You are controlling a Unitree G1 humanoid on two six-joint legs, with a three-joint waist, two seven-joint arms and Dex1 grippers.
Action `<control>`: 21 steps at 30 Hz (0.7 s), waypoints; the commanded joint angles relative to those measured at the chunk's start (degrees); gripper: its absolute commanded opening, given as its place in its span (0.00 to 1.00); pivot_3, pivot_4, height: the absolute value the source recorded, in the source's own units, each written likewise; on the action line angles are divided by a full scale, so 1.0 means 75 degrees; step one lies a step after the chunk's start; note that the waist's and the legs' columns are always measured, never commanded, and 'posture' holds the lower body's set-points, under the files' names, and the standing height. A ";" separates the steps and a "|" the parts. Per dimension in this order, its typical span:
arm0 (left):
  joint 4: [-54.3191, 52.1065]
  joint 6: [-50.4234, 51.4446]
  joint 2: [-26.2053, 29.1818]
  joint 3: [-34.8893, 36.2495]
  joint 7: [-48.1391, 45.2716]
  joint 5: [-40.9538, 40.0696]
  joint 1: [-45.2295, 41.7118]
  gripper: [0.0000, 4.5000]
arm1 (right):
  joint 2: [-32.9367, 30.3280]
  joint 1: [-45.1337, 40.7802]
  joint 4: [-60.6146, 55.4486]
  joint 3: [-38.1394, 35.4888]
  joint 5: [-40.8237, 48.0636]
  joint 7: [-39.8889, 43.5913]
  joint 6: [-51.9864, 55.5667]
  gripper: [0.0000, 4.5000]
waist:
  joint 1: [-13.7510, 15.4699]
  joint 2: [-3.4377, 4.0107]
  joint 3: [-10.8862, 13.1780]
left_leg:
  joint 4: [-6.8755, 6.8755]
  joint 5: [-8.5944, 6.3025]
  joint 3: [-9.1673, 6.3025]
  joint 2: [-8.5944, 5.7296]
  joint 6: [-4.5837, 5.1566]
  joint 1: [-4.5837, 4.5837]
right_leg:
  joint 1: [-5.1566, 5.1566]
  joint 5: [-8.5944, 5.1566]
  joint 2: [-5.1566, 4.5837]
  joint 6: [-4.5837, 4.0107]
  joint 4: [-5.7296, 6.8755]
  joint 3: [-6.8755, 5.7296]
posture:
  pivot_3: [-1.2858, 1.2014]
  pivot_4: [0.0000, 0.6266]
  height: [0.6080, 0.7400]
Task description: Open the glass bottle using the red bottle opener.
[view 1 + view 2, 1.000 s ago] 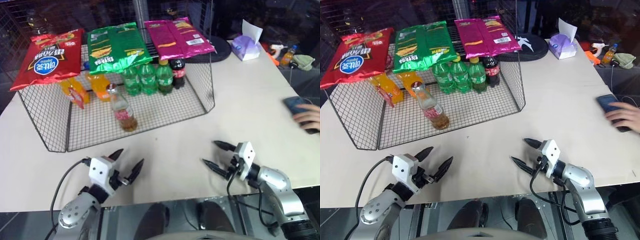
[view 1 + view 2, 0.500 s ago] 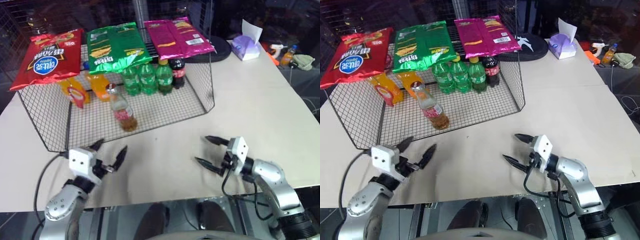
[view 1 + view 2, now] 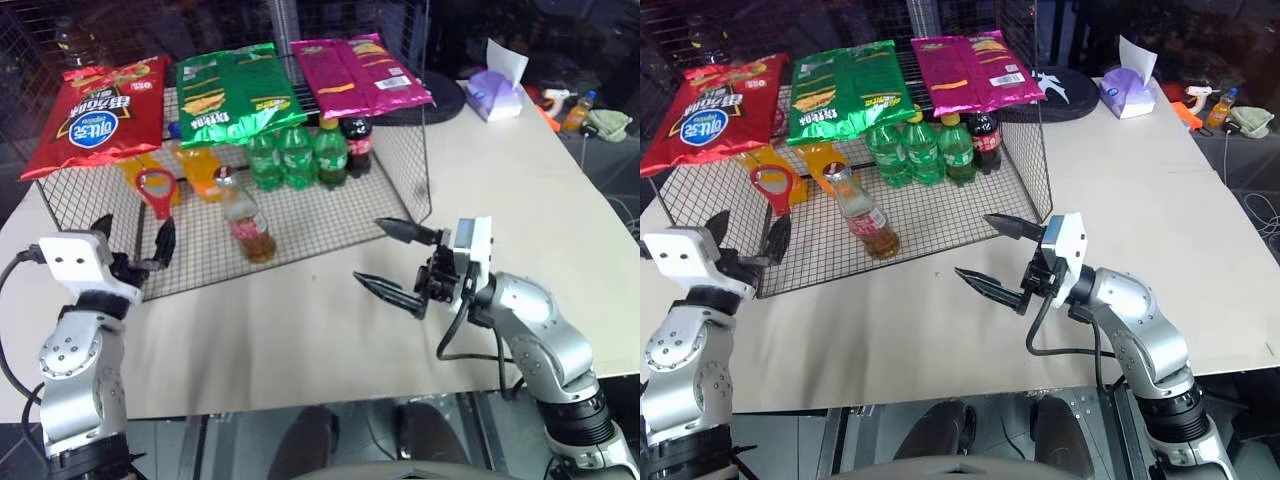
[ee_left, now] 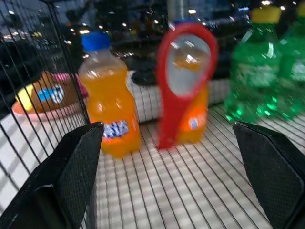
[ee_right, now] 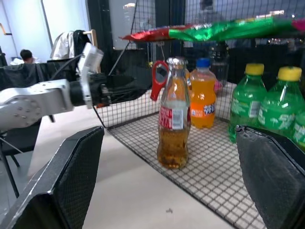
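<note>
The glass bottle (image 3: 245,222) with amber liquid and a red-and-white label stands capped on the wire rack's floor near its front. The red bottle opener (image 3: 155,192) hangs ring-up inside the rack, left of the bottle, in front of an orange soda bottle (image 4: 108,102). My left gripper (image 3: 133,245) is open at the rack's left front, facing the opener (image 4: 183,81) and apart from it. My right gripper (image 3: 375,255) is open above the table at the rack's right front, pointing left toward the bottle (image 5: 172,126) without touching it.
The wire rack (image 3: 400,200) carries red (image 3: 95,110), green (image 3: 235,95) and magenta (image 3: 360,75) chip bags on top. Green bottles (image 3: 295,155) and a cola bottle (image 3: 357,145) stand at its back. A tissue box (image 3: 495,95) sits far right. Bare table lies in front.
Both arms rose off the table. The left gripper swung left and up to the rack's front; the right moved up and left toward it. A person's hand at the right edge withdrew.
</note>
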 commanded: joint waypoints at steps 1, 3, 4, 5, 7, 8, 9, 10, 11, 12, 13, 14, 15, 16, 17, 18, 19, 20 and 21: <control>0.0166 -0.0075 0.0215 0.0256 0.0154 0.0024 -0.0281 1.00 | 0.0028 -0.0129 -0.0449 -0.0006 0.0218 -0.0094 0.0075 0.98 | -0.0018 0.0000 0.0000 | 0.0000 0.0000 0.0000 0.0002 0.0000 0.0000 | -0.0001 0.0000 -0.0001 0.0000 0.0002 0.0001 | 0.52 0.24 1.00; 0.0293 -0.0078 0.0248 0.0168 0.0121 0.0069 -0.0447 1.00 | 0.0074 -0.0210 -0.0558 -0.0002 0.0333 -0.0137 0.0163 0.98 | -0.0027 0.0000 0.0000 | 0.0000 0.0001 0.0007 0.0004 -0.0001 -0.0005 | -0.0016 0.0000 -0.0002 0.0000 0.0011 0.0009 | 0.52 0.24 1.00; 0.0362 -0.0101 0.0258 0.0100 0.0090 0.0115 -0.0512 1.00 | 0.0103 -0.0258 -0.0609 0.0001 0.0404 -0.0159 0.0214 0.98 | -0.0027 0.0000 0.0000 | -0.0001 0.0001 0.0010 0.0004 -0.0002 -0.0007 | -0.0022 0.0000 -0.0001 0.0000 0.0015 0.0011 | 0.52 0.24 1.00; 0.0426 -0.0112 0.0258 0.0035 0.0048 0.0140 -0.0571 1.00 | 0.0119 -0.0291 -0.0646 0.0011 0.0452 -0.0165 0.0246 0.98 | -0.0027 0.0000 0.0000 | 0.0000 0.0001 0.0011 0.0004 -0.0002 -0.0009 | -0.0025 0.0000 -0.0001 0.0000 0.0017 0.0012 | 0.52 0.24 1.00; 0.0516 -0.0131 0.0275 -0.0060 -0.0036 0.0179 -0.0641 1.00 | 0.0132 -0.0327 -0.0685 0.0020 0.0508 -0.0167 0.0296 0.98 | -0.0020 -0.0002 -0.0001 | 0.0000 0.0001 0.0013 0.0004 -0.0002 -0.0010 | -0.0026 0.0000 0.0000 0.0000 0.0019 0.0013 | 0.52 0.24 1.00; 0.0569 -0.0145 0.0295 -0.0108 -0.0099 0.0186 -0.0670 1.00 | 0.0141 -0.0338 -0.0704 0.0020 0.0550 -0.0177 0.0332 0.98 | -0.0017 -0.0002 -0.0001 | 0.0000 0.0001 0.0013 0.0004 -0.0002 -0.0010 | -0.0026 0.0000 0.0000 0.0000 0.0019 0.0013 | 0.52 0.24 1.00; 0.0686 -0.0152 0.0305 -0.0124 -0.0123 0.0179 -0.0759 1.00 | 0.0148 -0.0351 -0.0722 0.0017 0.0589 -0.0191 0.0365 0.98 | -0.0012 -0.0003 -0.0001 | 0.0000 0.0001 0.0013 0.0003 -0.0002 -0.0011 | -0.0026 0.0000 0.0000 0.0000 0.0018 0.0013 | 0.52 0.24 1.00; 0.0801 -0.0180 0.0346 -0.0166 -0.0186 0.0199 -0.0833 1.00 | 0.0154 -0.0364 -0.0733 0.0020 0.0613 -0.0206 0.0391 0.98 | -0.0007 -0.0003 -0.0001 | 0.0000 0.0001 0.0013 0.0001 -0.0002 -0.0011 | -0.0026 0.0000 0.0000 0.0000 0.0018 0.0012 | 0.52 0.24 1.00; 0.0882 -0.0204 0.0374 -0.0193 -0.0232 0.0218 -0.0885 1.00 | 0.0157 -0.0372 -0.0740 0.0022 0.0628 -0.0217 0.0408 0.98 | -0.0008 -0.0004 -0.0002 | 0.0000 0.0001 0.0013 0.0000 -0.0002 -0.0012 | -0.0026 0.0000 -0.0001 0.0000 0.0018 0.0012 | 0.52 0.24 1.00; 0.0983 -0.0235 0.0413 -0.0254 -0.0309 0.0249 -0.0976 1.00 | 0.0160 -0.0381 -0.0737 0.0031 0.0628 -0.0223 0.0416 0.98 | -0.0011 -0.0005 -0.0003 | 0.0001 0.0001 0.0012 -0.0001 -0.0002 -0.0013 | -0.0026 0.0000 0.0000 0.0000 0.0018 0.0012 | 0.52 0.24 1.00; 0.1047 -0.0262 0.0437 -0.0296 -0.0371 0.0274 -0.1035 1.00 | 0.0162 -0.0387 -0.0735 0.0037 0.0628 -0.0227 0.0424 0.98 | -0.0012 -0.0005 -0.0003 | 0.0001 0.0001 0.0012 0.0000 -0.0002 -0.0013 | -0.0027 0.0000 0.0000 0.0000 0.0018 0.0012 | 0.52 0.24 1.00; 0.1126 -0.0284 0.0463 -0.0327 -0.0417 0.0292 -0.1114 1.00 | 0.0169 -0.0395 -0.0734 0.0048 0.0617 -0.0235 0.0430 0.98 | -0.0010 -0.0005 -0.0003 | 0.0001 0.0001 0.0012 -0.0001 -0.0002 -0.0013 | -0.0027 0.0000 0.0000 0.0000 0.0019 0.0012 | 0.52 0.24 1.00; 0.1209 -0.0305 0.0488 -0.0356 -0.0443 0.0308 -0.1215 1.00 | 0.0173 -0.0396 -0.0728 0.0056 0.0600 -0.0241 0.0431 0.98 | -0.0009 -0.0005 -0.0003 | 0.0001 0.0001 0.0011 -0.0001 -0.0002 -0.0014 | -0.0027 0.0000 0.0004 0.0000 0.0019 0.0010 | 0.52 0.24 1.00; 0.1277 -0.0325 0.0506 -0.0369 -0.0457 0.0313 -0.1291 1.00 | 0.0178 -0.0394 -0.0721 0.0068 0.0581 -0.0249 0.0425 0.98 | -0.0010 -0.0005 -0.0003 | 0.0001 0.0001 0.0011 -0.0001 -0.0002 -0.0014 | -0.0027 0.0000 0.0010 0.0000 0.0019 0.0011 | 0.52 0.24 1.00; 0.1344 -0.0354 0.0528 -0.0388 -0.0472 0.0324 -0.1369 1.00 | 0.0176 -0.0387 -0.0715 0.0080 0.0556 -0.0254 0.0415 0.98 | -0.0011 -0.0005 -0.0003 | 0.0002 0.0001 0.0011 -0.0001 -0.0002 -0.0014 | -0.0027 0.0000 0.0011 0.0000 0.0019 0.0011 | 0.52 0.24 1.00; 0.1419 -0.0375 0.0545 -0.0389 -0.0475 0.0322 -0.1460 1.00 | 0.0176 -0.0385 -0.0708 0.0094 0.0533 -0.0267 0.0406 0.98 | -0.0014 -0.0005 -0.0003 | 0.0001 0.0001 0.0012 -0.0001 -0.0002 -0.0014 | -0.0028 0.0000 0.0011 0.0000 0.0018 0.0011 | 0.52 0.24 1.00; 0.1496 -0.0396 0.0551 -0.0383 -0.0475 0.0314 -0.1547 1.00 | 0.0177 -0.0382 -0.0704 0.0104 0.0515 -0.0280 0.0396 0.98 | -0.0016 -0.0005 -0.0003 | 0.0002 0.0001 0.0012 0.0000 -0.0002 -0.0014 | -0.0029 0.0000 0.0010 0.0000 0.0019 0.0012 | 0.52 0.24 1.00; 0.1574 -0.0418 0.0551 -0.0380 -0.0472 0.0299 -0.1641 1.00 | 0.0177 -0.0373 -0.0701 0.0114 0.0496 -0.0288 0.0385 0.98 | -0.0020 -0.0005 -0.0003 | 0.0001 0.0001 0.0012 0.0000 -0.0002 -0.0014 | -0.0029 0.0000 0.0009 0.0000 0.0019 0.0012 | 0.52 0.24 1.00; 0.1633 -0.0429 0.0532 -0.0365 -0.0457 0.0263 -0.1718 1.00 | 0.0177 -0.0363 -0.0697 0.0122 0.0483 -0.0292 0.0374 0.98 | -0.0017 -0.0005 -0.0003 | 0.0002 0.0001 0.0013 0.0000 -0.0002 -0.0014 | -0.0029 0.0000 0.0008 0.0000 0.0019 0.0014 | 0.52 0.24 1.00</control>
